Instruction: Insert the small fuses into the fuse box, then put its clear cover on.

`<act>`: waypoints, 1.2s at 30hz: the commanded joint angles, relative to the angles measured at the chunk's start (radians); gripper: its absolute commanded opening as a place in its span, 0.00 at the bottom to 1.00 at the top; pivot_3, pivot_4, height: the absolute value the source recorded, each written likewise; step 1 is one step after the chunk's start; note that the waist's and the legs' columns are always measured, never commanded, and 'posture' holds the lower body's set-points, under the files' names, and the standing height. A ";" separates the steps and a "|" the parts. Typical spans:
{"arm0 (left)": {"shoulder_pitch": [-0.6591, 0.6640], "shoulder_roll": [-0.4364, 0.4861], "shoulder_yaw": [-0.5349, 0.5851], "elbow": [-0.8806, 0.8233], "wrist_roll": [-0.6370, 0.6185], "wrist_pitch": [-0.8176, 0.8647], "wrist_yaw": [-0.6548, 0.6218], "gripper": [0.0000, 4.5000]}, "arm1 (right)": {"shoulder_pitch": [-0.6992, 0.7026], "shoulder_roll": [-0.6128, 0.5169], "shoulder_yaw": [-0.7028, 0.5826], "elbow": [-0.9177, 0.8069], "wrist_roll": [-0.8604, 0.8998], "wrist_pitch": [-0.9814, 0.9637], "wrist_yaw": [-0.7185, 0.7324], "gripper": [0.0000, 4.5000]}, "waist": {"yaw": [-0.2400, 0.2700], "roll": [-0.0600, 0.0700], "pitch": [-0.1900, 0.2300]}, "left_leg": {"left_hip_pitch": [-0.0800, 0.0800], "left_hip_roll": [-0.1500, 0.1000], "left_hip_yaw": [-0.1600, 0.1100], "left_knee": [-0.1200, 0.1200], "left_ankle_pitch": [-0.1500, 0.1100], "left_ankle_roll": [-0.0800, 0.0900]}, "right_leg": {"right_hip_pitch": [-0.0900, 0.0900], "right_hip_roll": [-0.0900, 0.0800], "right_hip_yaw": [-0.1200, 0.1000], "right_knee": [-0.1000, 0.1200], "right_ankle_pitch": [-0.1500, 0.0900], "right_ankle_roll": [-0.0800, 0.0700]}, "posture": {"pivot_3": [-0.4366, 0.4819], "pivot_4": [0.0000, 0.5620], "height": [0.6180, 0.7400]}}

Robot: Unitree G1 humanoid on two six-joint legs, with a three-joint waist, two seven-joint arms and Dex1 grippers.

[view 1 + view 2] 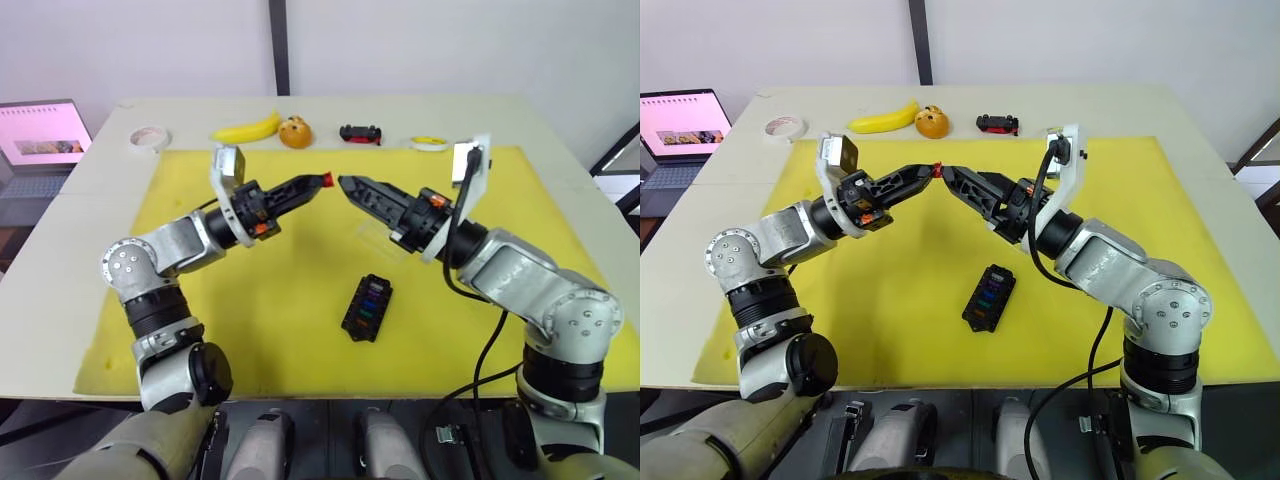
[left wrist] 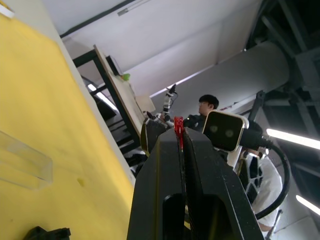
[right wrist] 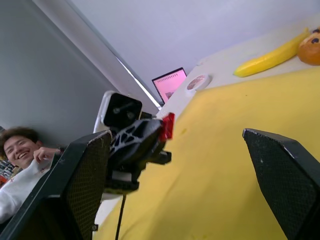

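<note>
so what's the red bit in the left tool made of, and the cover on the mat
The red fuse, pinched in the shut left tool, looks like glossy moulded plastic. The clear cover looks like thin transparent plastic: the yellow mat shows through it.

Silver arms, black two-fingered tools

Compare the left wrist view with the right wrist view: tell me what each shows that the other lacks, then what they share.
Left wrist view alone: the clear cover lying on the yellow mat, and the left hand seen from behind, shut on the red fuse.

Right wrist view alone: the banana, a roll of tape, a laptop, and the right hand seen from behind, open.

Both: the red fuse, the yellow mat, a person in the background.
</note>
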 commanded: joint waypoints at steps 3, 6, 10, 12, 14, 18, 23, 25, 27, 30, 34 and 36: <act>0.026 0.021 -0.072 -0.028 -0.137 -0.085 0.058 0.00 | -0.033 -0.010 0.033 -0.006 0.018 -0.037 0.001 0.59 | -0.001 0.000 0.000 | 0.000 0.000 0.000 0.000 0.000 0.000 | 0.000 0.000 0.000 0.000 0.000 0.000 | 0.48 0.27 1.00; 0.037 0.044 -0.111 -0.022 -0.196 -0.125 0.083 0.00 | -0.035 -0.005 0.045 0.004 0.020 -0.054 -0.006 0.59 | 0.000 0.000 0.000 | 0.000 0.000 0.000 0.000 0.000 0.000 | 0.000 0.001 0.000 0.000 0.000 0.000 | 0.48 0.27 1.00; 0.054 0.078 -0.168 -0.020 -0.259 -0.171 0.105 0.00 | -0.037 -0.003 0.054 0.012 0.025 -0.065 -0.003 0.59 | 0.000 0.000 0.000 | 0.000 0.000 0.000 0.000 0.000 0.000 | 0.000 0.001 0.000 0.000 0.000 0.000 | 0.48 0.27 1.00; 0.065 0.094 -0.195 -0.027 -0.288 -0.191 0.112 0.00 | -0.038 -0.004 0.057 0.015 0.026 -0.069 -0.001 0.59 | 0.000 0.000 0.000 | 0.000 0.000 0.000 0.000 0.000 0.000 | 0.000 0.001 0.001 0.000 0.000 0.000 | 0.48 0.27 1.00; 0.074 0.108 -0.221 -0.032 -0.315 -0.214 0.119 0.00 | -0.038 -0.003 0.056 0.017 0.033 -0.075 -0.001 0.59 | 0.000 0.000 0.000 | 0.000 0.000 0.000 0.000 0.000 0.000 | 0.000 0.001 0.001 0.000 0.000 0.000 | 0.48 0.27 1.00; 0.092 0.130 -0.271 -0.048 -0.359 -0.259 0.129 0.00 | -0.038 -0.005 0.058 0.021 0.047 -0.088 -0.005 0.59 | -0.001 0.000 0.000 | 0.000 0.000 0.000 0.000 0.000 0.000 | 0.000 0.001 0.001 0.000 0.000 0.000 | 0.48 0.27 1.00; 0.106 0.149 -0.319 -0.059 -0.391 -0.308 0.133 0.00 | -0.032 -0.005 0.060 0.026 0.059 -0.100 -0.010 0.59 | 0.000 0.000 0.000 | 0.000 0.000 0.000 0.000 0.000 0.001 | 0.000 0.001 0.001 0.000 0.000 0.000 | 0.48 0.27 1.00; 0.108 0.153 -0.334 -0.060 -0.405 -0.328 0.137 0.00 | -0.033 -0.007 0.059 0.028 0.060 -0.102 -0.007 0.59 | 0.000 0.000 0.000 | 0.000 0.000 0.000 0.000 0.000 0.001 | 0.000 0.001 0.001 0.000 0.000 0.000 | 0.48 0.27 1.00; 0.112 0.160 -0.349 -0.064 -0.414 -0.343 0.138 0.00 | -0.031 -0.010 0.061 0.029 0.055 -0.103 -0.004 0.59 | 0.000 0.000 0.000 | 0.000 0.000 0.000 0.000 0.000 0.001 | 0.000 0.001 0.001 0.000 0.000 0.000 | 0.48 0.27 1.00; 0.114 0.167 -0.367 -0.058 -0.423 -0.361 0.143 0.00 | -0.025 -0.007 0.065 0.033 0.053 -0.104 0.001 0.47 | -0.001 0.000 0.000 | 0.000 0.000 0.000 0.000 -0.001 0.002 | 0.000 0.001 0.001 0.000 0.000 0.000 | 0.48 0.27 1.00; 0.115 0.180 -0.385 -0.055 -0.438 -0.382 0.143 0.00 | -0.022 -0.001 0.061 0.030 0.064 -0.112 -0.001 0.20 | -0.001 0.000 0.000 | 0.000 0.000 0.000 0.000 -0.001 0.002 | 0.000 0.001 0.001 0.000 0.000 0.000 | 0.48 0.27 1.00; 0.116 0.187 -0.392 -0.055 -0.444 -0.388 0.143 0.00 | -0.022 -0.001 0.058 0.027 0.072 -0.116 -0.003 0.20 | -0.001 0.000 0.000 | 0.000 0.000 0.000 0.000 -0.001 0.002 | 0.000 0.001 0.001 0.000 0.000 0.000 | 0.48 0.27 1.00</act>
